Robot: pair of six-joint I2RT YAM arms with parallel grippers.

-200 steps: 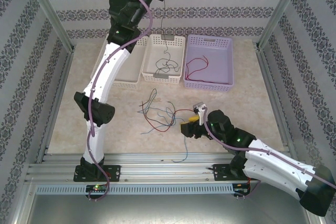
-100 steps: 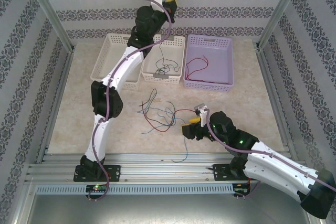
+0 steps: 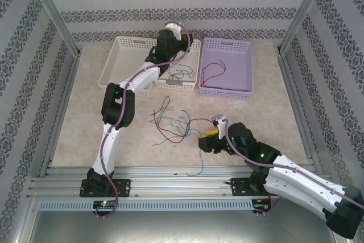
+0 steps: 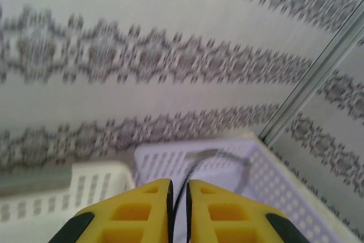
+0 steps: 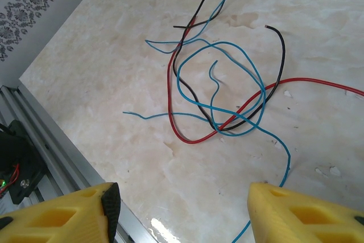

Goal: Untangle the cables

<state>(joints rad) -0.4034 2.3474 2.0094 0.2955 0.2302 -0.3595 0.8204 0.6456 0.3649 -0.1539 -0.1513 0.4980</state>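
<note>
Progress looks partial: a thin red wire (image 3: 211, 73) lies loose in the lilac plastic basket (image 3: 227, 93) at upper right of the top view, and a few dark wires (image 3: 181, 72) sit in the middle white plastic basket (image 3: 177, 85) beside it, so some sorting appears done. The left white plastic basket (image 3: 116, 64) seems to hold nothing, though the arm hides part of it. The left gripper (image 4: 180, 200) hangs above the row of baskets at upper centre. In the wrist view its yellow fingers (image 4: 142, 211) are nearly together, with a loose, thin dark wire (image 4: 183, 189) that runs up from between them. What is left is the main tangle of thin red, teal-blue and black cables (image 3: 170, 122) at the centre of the beige table (image 3: 267, 118), where the strands loop over and cross one another. The end of a blue strand (image 3: 196, 172) from the tangle lies over the aluminium rail (image 3: 170, 186) at the bottom. The right gripper (image 3: 206, 139) sits low, just right of the tangle, its fingers (image 5: 301, 214) spread wide and holding nothing. The crossings would be the main hindrance: lifting one cable is likely to drag its neighbours. The left arm stretches across the left half of the table, close beside the tangle.
</note>
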